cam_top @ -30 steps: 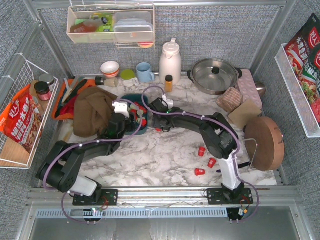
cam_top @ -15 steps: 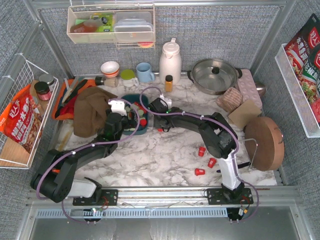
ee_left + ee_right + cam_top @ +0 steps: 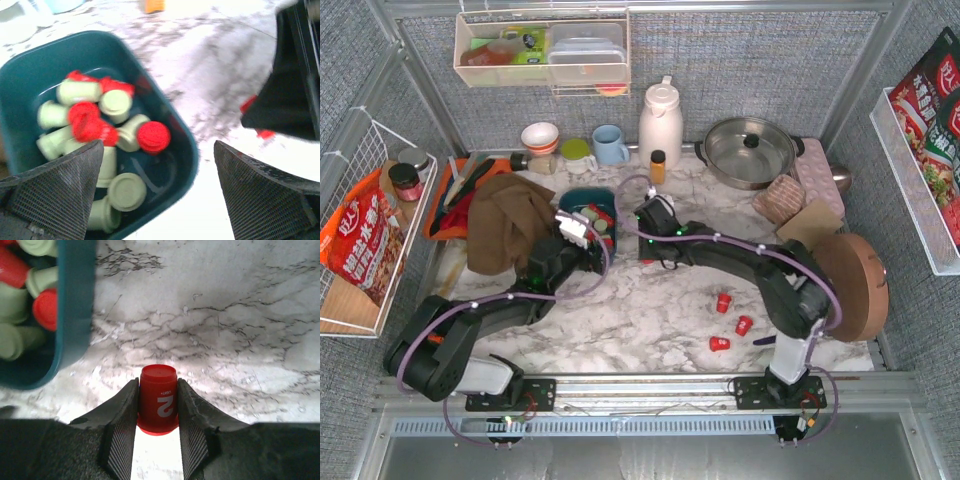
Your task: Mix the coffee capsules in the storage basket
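The teal storage basket (image 3: 582, 203) stands left of the table's middle and holds several red and mint-green coffee capsules (image 3: 117, 102). My left gripper (image 3: 582, 232) hovers open over the basket's near right corner (image 3: 186, 150), with nothing between its fingers (image 3: 65, 190). Just right of the basket (image 3: 75, 315), my right gripper (image 3: 157, 383) is shut on a red capsule (image 3: 157, 405) marked "2", lifted off the marble. In the top view that gripper (image 3: 648, 252) sits low beside the basket. Three more red capsules (image 3: 723, 300) lie loose on the right part of the marble.
A brown cloth (image 3: 505, 225) and an orange tray (image 3: 455, 190) lie left of the basket. Along the back stand a blue mug (image 3: 610, 145), an amber bottle (image 3: 658, 165), a white thermos (image 3: 660, 120) and a pot (image 3: 748, 150). A round wooden board (image 3: 850, 285) stands right.
My left gripper has opened wide and drawn back toward the basket's near corner. The right gripper has closed onto the red capsule, and that arm's elbow has swung right.
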